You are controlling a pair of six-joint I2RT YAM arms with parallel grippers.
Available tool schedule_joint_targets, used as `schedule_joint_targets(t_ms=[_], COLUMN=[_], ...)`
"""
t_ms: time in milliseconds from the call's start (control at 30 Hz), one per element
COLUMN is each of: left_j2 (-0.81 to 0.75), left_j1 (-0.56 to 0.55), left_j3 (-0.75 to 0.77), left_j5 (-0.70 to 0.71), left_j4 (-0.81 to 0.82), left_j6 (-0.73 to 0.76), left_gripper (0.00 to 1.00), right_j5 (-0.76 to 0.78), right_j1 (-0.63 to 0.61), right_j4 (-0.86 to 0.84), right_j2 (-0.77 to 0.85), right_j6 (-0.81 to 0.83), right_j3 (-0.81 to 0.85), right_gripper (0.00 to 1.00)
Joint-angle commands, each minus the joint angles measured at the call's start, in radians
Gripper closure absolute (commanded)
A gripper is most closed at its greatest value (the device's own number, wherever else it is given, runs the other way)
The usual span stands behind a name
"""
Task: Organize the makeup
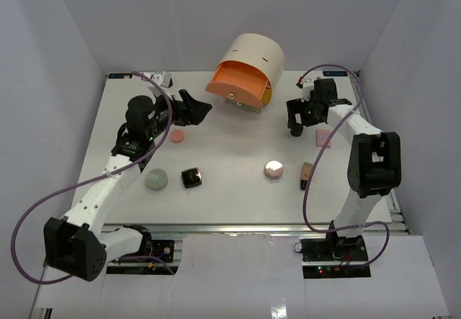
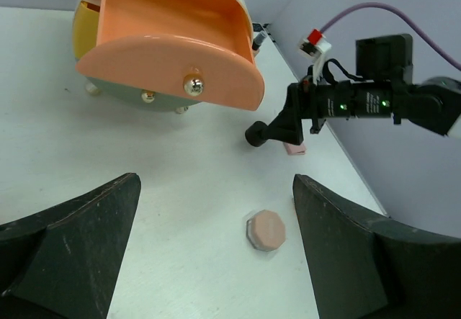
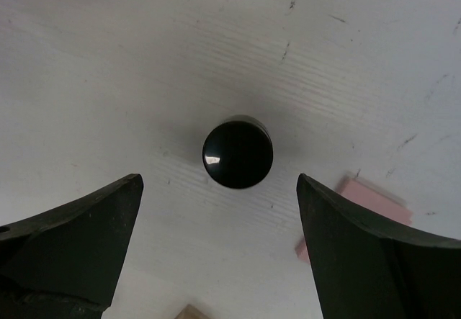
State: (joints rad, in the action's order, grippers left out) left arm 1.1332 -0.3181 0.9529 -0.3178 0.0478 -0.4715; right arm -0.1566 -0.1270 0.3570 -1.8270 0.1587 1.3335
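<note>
Black round jar (image 3: 238,153): it sits upright on the table (image 1: 230,146), on the right side. It is directly under your right tool and centred in the gap. The lid is glossy black and plain, with one small highlight, and nothing touches it.
Right tool (image 3: 219,178): it is spread wide and empty, with one finger to either side of the jar. It hangs above the jar with no contact showing.
Step in hand: this looks like the line-up for picking this jar, with the grasp not yet made.
Next move: you would need to descend straight, keep the jar centred and close on its round wall. A smooth round side may squirt out if you land off-centre.
Close by: a flat pink piece (image 3: 360,214) lies just beside the jar.
Likely goal: the orange drawer (image 2: 169,52) of the cream drum (image 1: 252,52) stands pulled out. Its floor is visible to you.
Left tool (image 2: 216,182): it is spread and empty, above the table in front of that drawer.
Other makeup: the pink faceted jar (image 1: 274,168), tan bottle (image 1: 306,175), black square compact (image 1: 191,178) and pale green ball (image 1: 156,180) lie apart on the near half of the table. None of them is put away.
</note>
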Motion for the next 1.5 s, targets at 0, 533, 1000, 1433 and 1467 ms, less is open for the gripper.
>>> schedule_joint_targets(t_ms=[0, 533, 1000, 1433, 1467], left_j2=[-0.14, -0.209, -0.207, -0.195, -0.197], left_j1=[-0.002, -0.002, -0.002, -0.001, -0.001], left_j3=[-0.071, -0.104, -0.11, -0.123, -0.127], left_j5=[0.094, 0.107, 0.115, 0.124, 0.125], left_j4=[-0.042, -0.043, -0.043, -0.043, -0.041], left_j6=[0.134, 0.148, 0.151, 0.158, 0.161], left_gripper=[0.02, 0.02, 0.02, 0.02, 0.02], right_j5=[0.074, 0.109, -0.181, -0.073, -0.054], right_j1=[-0.014, -0.017, -0.056, -0.376, -0.388], right_j4=[0.031, 0.07, 0.119, 0.166, 0.161], right_j2=[-0.069, -0.218, 0.207, 0.116, 0.091], right_j6=[-0.032, -0.043, 0.272, 0.233, 0.233], right_j3=[0.081, 0.174, 0.115, 0.549, 0.575], right_gripper=[0.04, 0.32, 0.92, 0.86, 0.85])
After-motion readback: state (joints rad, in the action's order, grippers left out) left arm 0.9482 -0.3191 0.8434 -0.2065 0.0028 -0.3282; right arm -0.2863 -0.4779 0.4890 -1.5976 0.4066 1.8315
